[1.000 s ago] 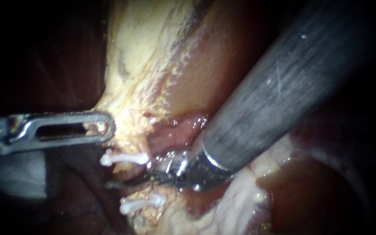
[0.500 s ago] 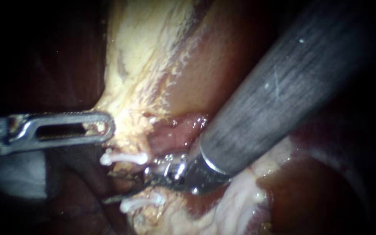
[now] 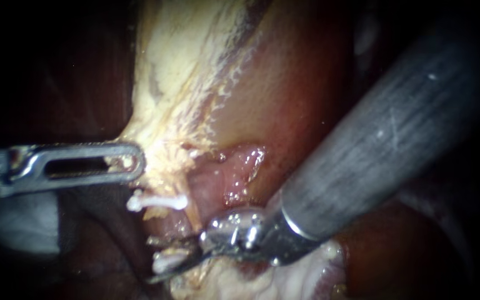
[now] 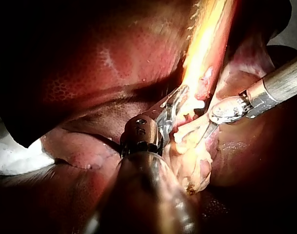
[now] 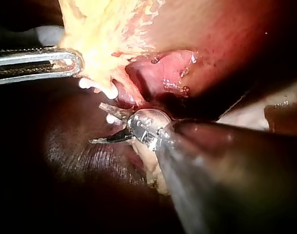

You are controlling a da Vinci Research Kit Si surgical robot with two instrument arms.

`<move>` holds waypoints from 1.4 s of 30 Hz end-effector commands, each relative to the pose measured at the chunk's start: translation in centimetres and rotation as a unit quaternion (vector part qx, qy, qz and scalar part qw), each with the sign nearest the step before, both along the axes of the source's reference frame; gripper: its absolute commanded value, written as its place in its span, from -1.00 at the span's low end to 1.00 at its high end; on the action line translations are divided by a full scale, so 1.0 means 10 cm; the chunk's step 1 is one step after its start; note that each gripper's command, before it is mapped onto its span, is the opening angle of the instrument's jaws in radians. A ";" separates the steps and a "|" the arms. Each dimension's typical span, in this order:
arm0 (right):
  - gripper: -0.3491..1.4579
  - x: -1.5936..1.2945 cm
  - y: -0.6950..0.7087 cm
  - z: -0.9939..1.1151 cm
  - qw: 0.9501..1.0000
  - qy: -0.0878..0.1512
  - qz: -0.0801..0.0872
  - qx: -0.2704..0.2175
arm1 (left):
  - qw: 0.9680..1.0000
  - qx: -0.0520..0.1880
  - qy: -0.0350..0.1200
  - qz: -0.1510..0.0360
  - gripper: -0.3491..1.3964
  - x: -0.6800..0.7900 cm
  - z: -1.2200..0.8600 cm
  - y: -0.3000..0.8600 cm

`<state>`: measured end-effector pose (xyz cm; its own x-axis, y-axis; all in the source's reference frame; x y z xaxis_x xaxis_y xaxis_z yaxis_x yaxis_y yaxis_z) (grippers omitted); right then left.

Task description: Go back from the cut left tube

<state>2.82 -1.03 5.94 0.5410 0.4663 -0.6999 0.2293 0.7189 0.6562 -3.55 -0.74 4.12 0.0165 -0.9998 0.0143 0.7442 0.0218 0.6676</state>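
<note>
Right wrist view is showing the right instrument's end effector (image 5: 98, 124) open beside a clip (image 5: 110, 91), so closing it before backing straight out is seeming safest.

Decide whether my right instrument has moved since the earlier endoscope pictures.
Yes. The right instrument has moved down and rightward, away from the upper clip, unmoved beside the left instrument gripping pale tissue.

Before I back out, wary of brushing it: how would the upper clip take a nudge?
The clip looks thin and straight, so probably light and stiff. It sits on soft, wet fatty tissue, so it would likely swing rather than resist.
</note>
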 end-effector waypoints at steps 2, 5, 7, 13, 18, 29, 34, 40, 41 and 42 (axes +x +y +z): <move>0.69 -0.010 -0.002 -0.003 1.000 0.010 0.005 -0.018 | 1.000 0.000 0.000 0.000 -1.00 0.000 0.001 0.000; 0.78 -0.032 0.001 -0.007 0.999 0.029 0.014 -0.039 | 1.000 0.000 0.000 0.000 -1.00 0.000 0.001 0.000; 0.84 -0.049 0.007 -0.011 0.997 0.041 0.022 -0.056 | 1.000 0.000 0.000 0.000 -1.00 0.000 0.001 0.000; 0.91 -0.101 0.036 -0.030 0.993 0.059 0.050 -0.088 | 1.000 0.000 0.000 0.000 -1.00 0.001 0.002 0.001; 0.95 -0.142 0.065 -0.048 0.988 0.066 0.072 -0.119 | 1.000 0.000 -0.001 0.001 -1.00 0.002 0.003 0.001; 0.97 -0.196 0.107 -0.078 0.976 0.071 0.107 -0.178 | 1.000 0.000 -0.001 0.001 -1.00 0.001 0.006 0.002; 0.97 -0.206 0.112 -0.078 0.974 0.061 0.114 -0.185 | 1.000 -0.003 0.000 0.001 -1.00 -0.001 0.018 -0.001; 0.97 -0.207 0.113 -0.075 0.974 0.064 0.114 -0.186 | 1.000 -0.006 -0.001 0.001 -1.00 -0.014 0.043 -0.011; 0.97 -0.207 0.113 -0.075 0.974 0.064 0.114 -0.186 | 1.000 -0.006 -0.002 0.002 -1.00 -0.016 0.046 -0.012; 0.97 -0.207 0.113 -0.075 0.974 0.064 0.114 -0.186 | 1.000 -0.006 -0.003 0.002 -1.00 -0.018 0.050 -0.013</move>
<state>0.75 0.11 5.19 0.3512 0.2656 -0.8979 0.0989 0.9430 0.3176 -3.75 -0.87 4.65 0.0206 -0.9994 0.0272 0.7402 0.0335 0.6715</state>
